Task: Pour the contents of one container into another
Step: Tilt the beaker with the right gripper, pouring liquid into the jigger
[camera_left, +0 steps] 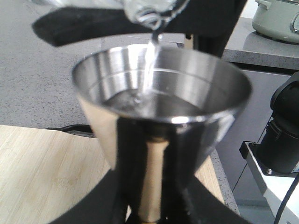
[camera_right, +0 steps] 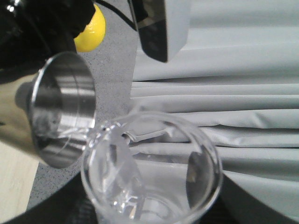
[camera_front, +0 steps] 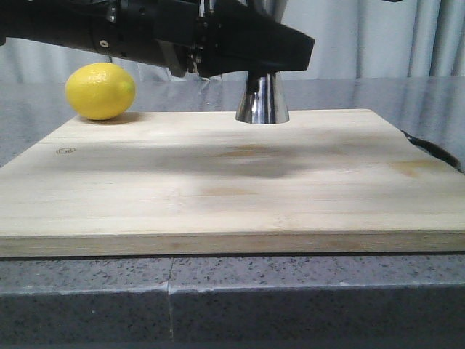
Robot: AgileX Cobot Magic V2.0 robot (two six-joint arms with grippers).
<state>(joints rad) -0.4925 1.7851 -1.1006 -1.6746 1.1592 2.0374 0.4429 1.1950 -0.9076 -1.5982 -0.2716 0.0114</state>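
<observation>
Beaker (camera_right: 152,172) clamped in right claw, tipped, liquid streaming into jigger (camera_left: 159,121), left claw clamped on jigger waist.

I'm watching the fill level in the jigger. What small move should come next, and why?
Probably hold the beaker tilted a little longer: a thin stream is falling into the jigger, whose liquid sits well below the rim, and some appears to remain in the beaker.

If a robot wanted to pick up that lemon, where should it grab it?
Probably across the lemon's short middle, coming straight down from above. It lies on its side on the board's far left corner, long axis roughly left to right, so fingers closing front to back would span its narrower width and be less likely to slip off the tapered ends.
</observation>
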